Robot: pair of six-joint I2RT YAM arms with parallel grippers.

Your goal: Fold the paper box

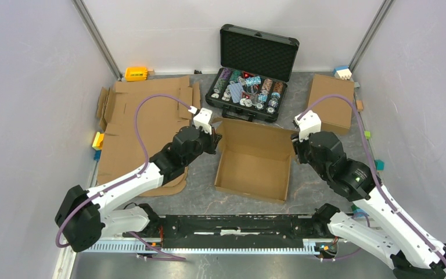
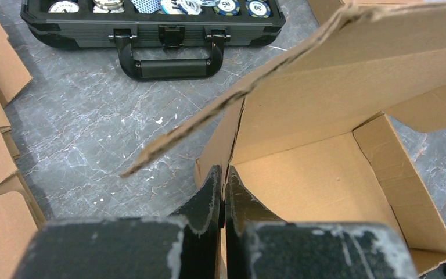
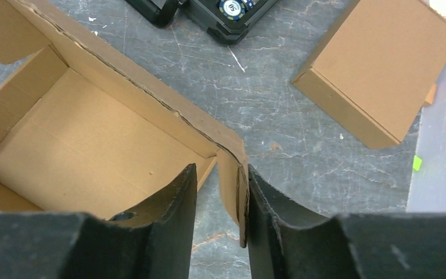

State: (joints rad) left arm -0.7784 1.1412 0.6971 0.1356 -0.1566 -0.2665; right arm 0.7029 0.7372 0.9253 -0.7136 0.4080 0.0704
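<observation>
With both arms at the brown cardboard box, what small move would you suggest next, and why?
Probably close the right gripper on the wall it straddles. The left gripper is shut on the opposite wall of the brown corrugated cardboard box, while the right one's jaws show a gap beside the cardboard, so that side seems ungripped.

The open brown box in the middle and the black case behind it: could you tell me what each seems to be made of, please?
Paper box: corrugated cardboard, matte brown; the left wrist view shows a thick, layered cut edge. Black case: hard shell, probably plastic or metal-framed, with a dimpled foam-like lid lining; the exact shell material is unclear.
</observation>
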